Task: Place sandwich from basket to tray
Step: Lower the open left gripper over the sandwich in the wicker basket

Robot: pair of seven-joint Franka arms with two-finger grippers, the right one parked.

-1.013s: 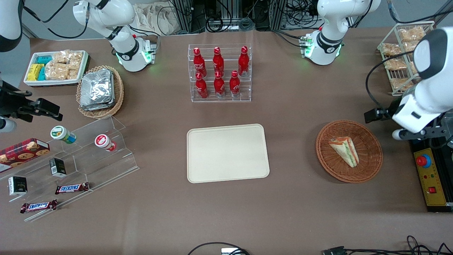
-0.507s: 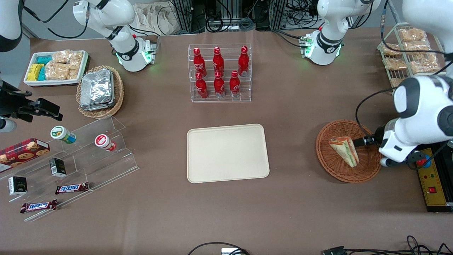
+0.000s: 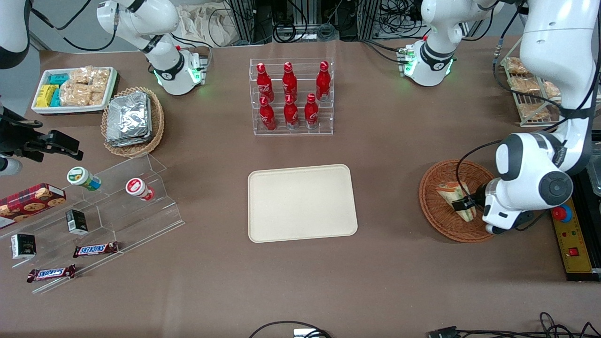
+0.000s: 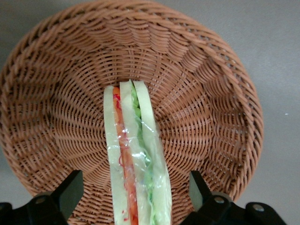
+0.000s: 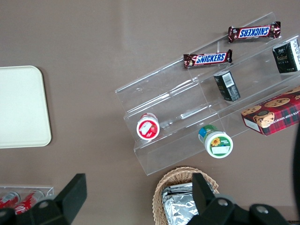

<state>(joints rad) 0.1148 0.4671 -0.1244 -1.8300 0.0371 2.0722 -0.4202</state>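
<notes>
You see the sandwich [image 4: 133, 159], a triangular wedge in clear wrap, white bread with orange-red and green layers, lying in the basket [image 4: 206, 93]. The claw [image 3: 462, 205] hangs just above it, its two fingers [image 4: 70, 190] spread wide, one on each side. The basket is round, reddish-brown wicker, toward the working arm's end of the worktop. The cream tray [image 3: 301, 203] lies flat, well apart.

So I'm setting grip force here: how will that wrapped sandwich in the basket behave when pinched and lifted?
The sandwich is soft white bread, so it will likely squash under a firm pinch. Its clear wrap looks glossy and loose, so it may slip. It stands on edge in the basket between the open fingers of the gripper, so it could tip if nudged unevenly.
</notes>
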